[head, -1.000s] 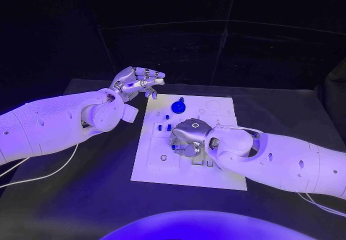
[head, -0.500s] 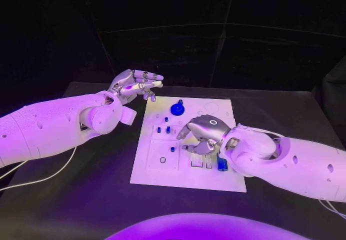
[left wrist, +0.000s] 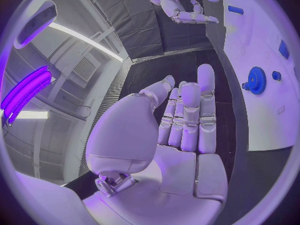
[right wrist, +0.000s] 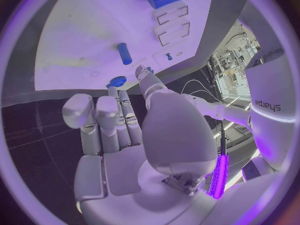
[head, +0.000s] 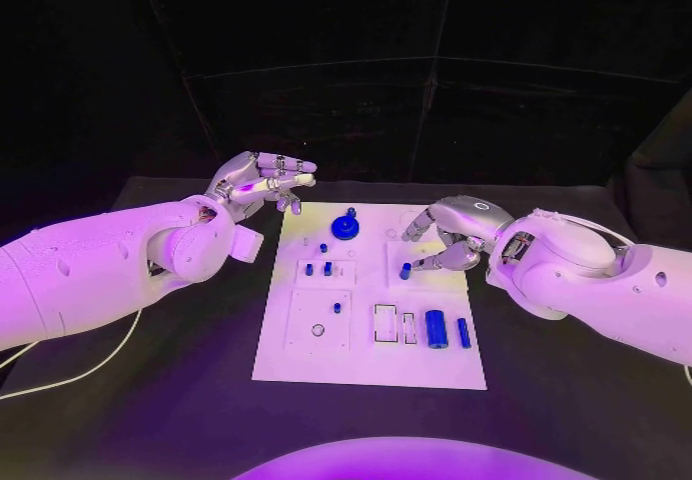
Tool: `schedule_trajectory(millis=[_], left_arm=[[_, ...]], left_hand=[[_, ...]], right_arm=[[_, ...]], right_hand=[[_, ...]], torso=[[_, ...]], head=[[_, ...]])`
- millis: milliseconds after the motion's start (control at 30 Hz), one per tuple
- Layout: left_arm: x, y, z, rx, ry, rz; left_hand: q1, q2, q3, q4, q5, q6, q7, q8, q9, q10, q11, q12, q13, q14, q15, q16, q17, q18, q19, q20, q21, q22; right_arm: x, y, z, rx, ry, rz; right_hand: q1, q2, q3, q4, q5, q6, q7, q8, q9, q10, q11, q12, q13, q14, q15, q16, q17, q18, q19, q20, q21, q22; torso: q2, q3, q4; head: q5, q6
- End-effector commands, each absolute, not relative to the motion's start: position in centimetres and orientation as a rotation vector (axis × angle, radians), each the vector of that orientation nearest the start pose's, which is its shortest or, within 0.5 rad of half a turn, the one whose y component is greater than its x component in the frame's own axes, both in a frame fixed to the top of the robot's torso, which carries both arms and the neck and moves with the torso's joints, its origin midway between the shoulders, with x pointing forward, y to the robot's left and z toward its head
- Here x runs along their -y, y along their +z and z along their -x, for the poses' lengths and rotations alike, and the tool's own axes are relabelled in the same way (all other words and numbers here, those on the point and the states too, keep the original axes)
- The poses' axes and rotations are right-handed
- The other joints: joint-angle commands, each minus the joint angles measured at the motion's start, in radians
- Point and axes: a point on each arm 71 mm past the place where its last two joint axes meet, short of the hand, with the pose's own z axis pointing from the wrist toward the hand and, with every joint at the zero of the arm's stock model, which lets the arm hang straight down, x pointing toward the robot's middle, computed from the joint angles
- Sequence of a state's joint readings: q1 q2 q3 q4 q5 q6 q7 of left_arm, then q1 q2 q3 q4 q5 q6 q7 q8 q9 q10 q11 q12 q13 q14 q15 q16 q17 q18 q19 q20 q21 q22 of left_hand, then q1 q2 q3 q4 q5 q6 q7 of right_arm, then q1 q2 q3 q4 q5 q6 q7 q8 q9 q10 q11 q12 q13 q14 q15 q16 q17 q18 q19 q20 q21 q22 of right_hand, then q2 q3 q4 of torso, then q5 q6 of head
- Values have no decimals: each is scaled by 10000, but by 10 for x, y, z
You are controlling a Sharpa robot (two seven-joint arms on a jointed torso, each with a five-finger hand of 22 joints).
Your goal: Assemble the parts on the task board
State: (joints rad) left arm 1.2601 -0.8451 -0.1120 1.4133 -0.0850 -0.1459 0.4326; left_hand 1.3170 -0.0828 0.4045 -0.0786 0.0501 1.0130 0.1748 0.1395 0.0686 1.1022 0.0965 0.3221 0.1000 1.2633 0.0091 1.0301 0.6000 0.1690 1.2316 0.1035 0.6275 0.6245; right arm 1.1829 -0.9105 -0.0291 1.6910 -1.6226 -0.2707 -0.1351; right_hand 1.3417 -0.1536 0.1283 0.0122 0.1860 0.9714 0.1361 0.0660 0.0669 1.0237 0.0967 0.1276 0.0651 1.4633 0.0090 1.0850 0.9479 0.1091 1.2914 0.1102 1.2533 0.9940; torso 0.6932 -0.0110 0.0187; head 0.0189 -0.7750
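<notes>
The white task board point(head: 368, 355) lies mid-table. My right hand point(head: 447, 235) hovers over its far right part, fingers bent down and apart, holding nothing; a small blue peg point(head: 405, 270) sits on the board just under its fingertips. In the right wrist view this peg point(right wrist: 125, 53) lies ahead of the fingers point(right wrist: 115, 117). A blue gear point(head: 346, 225) stands at the board's far middle. Two blue cylinders point(head: 436, 328) lie side by side near the board's right edge. My left hand point(head: 260, 180) is raised off the board's far left corner, loosely curled and empty.
Small blue pegs point(head: 320, 268) stand in the left half of the board, and another point(head: 338, 308) sits nearer me. Empty rectangular slots point(head: 387, 322) lie beside the cylinders. Black table surrounds the board. The left wrist view shows the gear point(left wrist: 256, 79) and my right hand point(left wrist: 181, 5).
My right hand has lifted from the slots in the board's middle and moved to its far right part. The two blue cylinders it covered now lie in sight. The left hand barely moved.
</notes>
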Motion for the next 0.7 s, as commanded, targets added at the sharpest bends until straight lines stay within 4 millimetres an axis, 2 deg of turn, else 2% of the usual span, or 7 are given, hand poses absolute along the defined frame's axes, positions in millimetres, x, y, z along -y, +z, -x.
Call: schedule_trajectory(millis=[33,100,367,400,467,567,700], left_arm=[[-233,-176,-507,-14775,-15922,9442],[-234,-176,-507,-14783,-15918,9445],[-234,-176,-506,-14790,-15909,9449],[-234,-176,-506,-14790,-15908,9449],[-234,-176,-506,-14791,-15907,9450],[-234,-176,-507,-14792,-15904,9450],[-234,-176,-507,-14794,-15902,9451]], left_hand=[[13,47,-62,-17,10,-78,16,5,-16,-66,-5,60,7,-96,3,-51,-10,129,-63,35,-60,-17],[13,47,-62,-17,10,-78,16,5,-16,-66,-5,60,7,-96,3,-51,-10,129,-63,35,-60,-17],[13,47,-62,-17,10,-78,16,5,-16,-66,-5,60,7,-96,3,-51,-10,129,-63,35,-60,-17],[13,47,-62,-17,10,-78,16,5,-16,-66,-5,60,7,-96,3,-51,-10,129,-63,35,-60,-17],[13,47,-62,-17,10,-78,16,5,-16,-66,-5,60,7,-96,3,-51,-10,129,-63,35,-60,-17],[13,47,-62,-17,10,-78,16,5,-16,-66,-5,60,7,-96,3,-51,-10,129,-63,35,-60,-17],[13,47,-62,-17,10,-78,16,5,-16,-66,-5,60,7,-96,3,-51,-10,129,-63,35,-60,-17]], right_arm=[[182,-180,-449,-17346,5686,3938],[181,-182,-449,-17587,5559,4109],[174,-187,-450,-18078,5454,4539],[172,-187,-451,-18088,5480,4575],[170,-188,-451,-18093,5536,4632],[166,-190,-452,-18135,5594,4720],[162,-192,-453,-18223,5642,4822]], right_hand=[[244,89,-252,78,-37,92,-24,22,33,-37,-14,153,12,574,-28,1727,1990,83,-45,0,-73,-24],[387,180,-399,138,-9,160,-31,15,31,-50,-19,263,6,593,-20,2136,2395,80,-35,11,-99,-52],[543,286,-478,149,63,203,-37,9,27,52,-40,428,16,549,-26,2281,2489,85,-12,3,-109,-59],[592,328,-486,142,68,219,-37,7,25,108,-53,490,14,100,-35,1119,1005,83,2,-4,-105,-52],[669,418,-473,127,61,245,-29,4,22,168,-75,562,2,-196,-60,305,54,75,32,-22,-88,-23],[837,626,-291,75,-68,249,-26,-9,13,485,-144,699,6,-204,-119,71,-169,26,185,-68,78,238],[946,762,-25,40,-171,275,-23,-5,10,770,-206,697,-13,-143,-177,-19,-242,-38,368,-120,301,576]], torso=[[7,9,29],[11,9,15],[1,1,15],[2,1,19],[6,4,24],[4,8,29],[5,2,33]], head=[[-20,6],[-7,-12],[-25,-41],[-28,-43],[-34,-43],[-26,-50],[-20,-56]])
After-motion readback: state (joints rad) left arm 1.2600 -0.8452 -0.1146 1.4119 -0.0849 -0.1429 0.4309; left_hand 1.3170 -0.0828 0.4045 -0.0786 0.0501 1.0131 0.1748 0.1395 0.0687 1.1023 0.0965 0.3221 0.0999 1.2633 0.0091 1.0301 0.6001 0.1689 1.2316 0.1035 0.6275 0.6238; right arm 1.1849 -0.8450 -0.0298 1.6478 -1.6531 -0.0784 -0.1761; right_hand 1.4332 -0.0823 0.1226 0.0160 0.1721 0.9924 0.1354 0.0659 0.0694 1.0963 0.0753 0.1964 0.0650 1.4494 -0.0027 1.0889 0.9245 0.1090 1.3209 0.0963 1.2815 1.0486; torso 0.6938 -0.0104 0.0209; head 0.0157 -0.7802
